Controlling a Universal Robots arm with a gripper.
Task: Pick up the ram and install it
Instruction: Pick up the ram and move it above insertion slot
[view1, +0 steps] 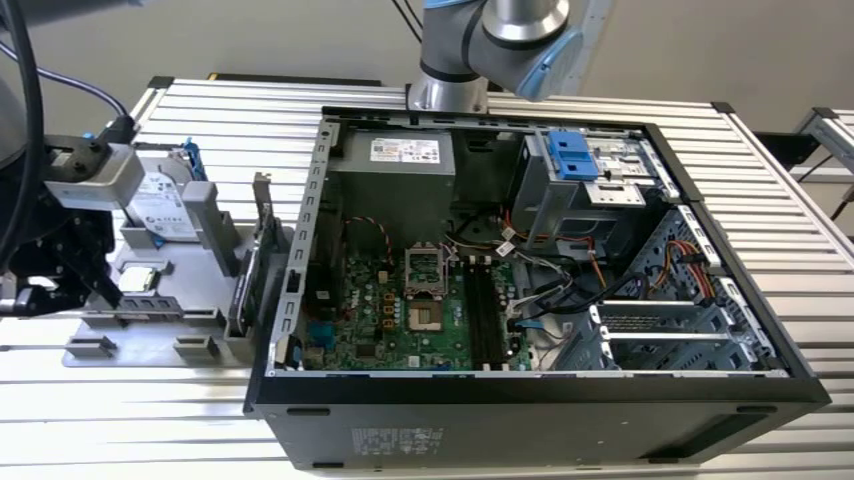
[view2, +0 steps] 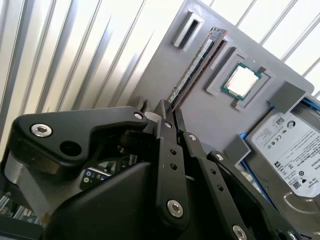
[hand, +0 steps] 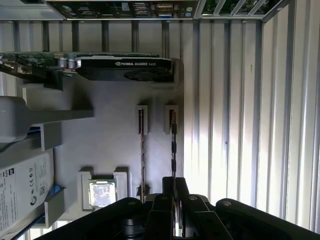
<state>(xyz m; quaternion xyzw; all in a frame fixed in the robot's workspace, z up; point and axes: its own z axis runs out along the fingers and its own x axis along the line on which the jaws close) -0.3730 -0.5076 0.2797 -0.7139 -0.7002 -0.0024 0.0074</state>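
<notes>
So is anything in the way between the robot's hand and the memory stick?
No, nothing I can see. The hand is right at one end of the memory stick, which it holds on edge above the gray tray.

Harsh white glare off the slatted table in both wrist views, even exterior light.

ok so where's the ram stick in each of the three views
exterior view: the ram is held above the grey tray at the exterior view's left, beside the square chip.
second wrist view: the ram is held on edge, running from the end effector past the square chip.
first wrist view: the ram is a thin dark strip ahead of the end effector.
shared landmark: the square chip.
</notes>
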